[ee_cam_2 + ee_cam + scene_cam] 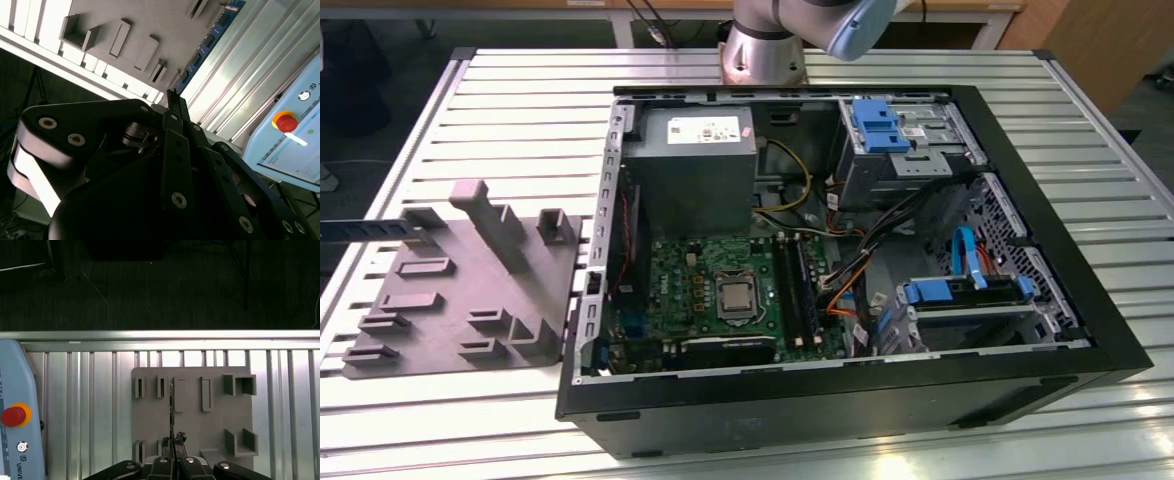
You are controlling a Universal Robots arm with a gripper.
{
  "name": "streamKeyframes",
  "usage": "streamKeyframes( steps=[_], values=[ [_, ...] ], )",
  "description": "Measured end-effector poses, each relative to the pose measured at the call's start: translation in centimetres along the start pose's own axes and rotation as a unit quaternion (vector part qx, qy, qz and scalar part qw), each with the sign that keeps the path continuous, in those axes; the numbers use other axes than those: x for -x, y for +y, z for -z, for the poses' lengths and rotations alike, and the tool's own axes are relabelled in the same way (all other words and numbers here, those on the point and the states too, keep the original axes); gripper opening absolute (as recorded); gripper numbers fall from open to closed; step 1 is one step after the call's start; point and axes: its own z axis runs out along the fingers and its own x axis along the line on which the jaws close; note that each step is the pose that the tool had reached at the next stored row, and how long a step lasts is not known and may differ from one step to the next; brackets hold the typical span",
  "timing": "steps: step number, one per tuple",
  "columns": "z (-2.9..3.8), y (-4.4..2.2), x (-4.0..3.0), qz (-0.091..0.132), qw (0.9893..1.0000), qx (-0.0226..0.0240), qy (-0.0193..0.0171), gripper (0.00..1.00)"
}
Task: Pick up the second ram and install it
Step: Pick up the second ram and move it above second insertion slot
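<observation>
Second ram (210, 42) is up off the gray fixture (150, 20) with the hand (172, 97) clenched near its end, so I'd carry it to the computer and fit it in its slot.

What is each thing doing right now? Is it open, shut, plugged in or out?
computer case: lying flat, side cover off, insides showing.
gripper: above the grey tray in the first wrist view; shut, holding the second ram.
second ram: out of the computer, not plugged in; in the second wrist view it lines up with the gripper's tip.
processor: sitting bare in its socket.
</observation>
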Motion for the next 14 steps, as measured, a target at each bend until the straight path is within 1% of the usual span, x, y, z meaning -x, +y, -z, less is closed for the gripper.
streamKeyframes(
  steps=[14],
  values=[
    [0.6,0.04,0.02,0.0,1.0,0.0,-0.0002,0.12]
  ],
)
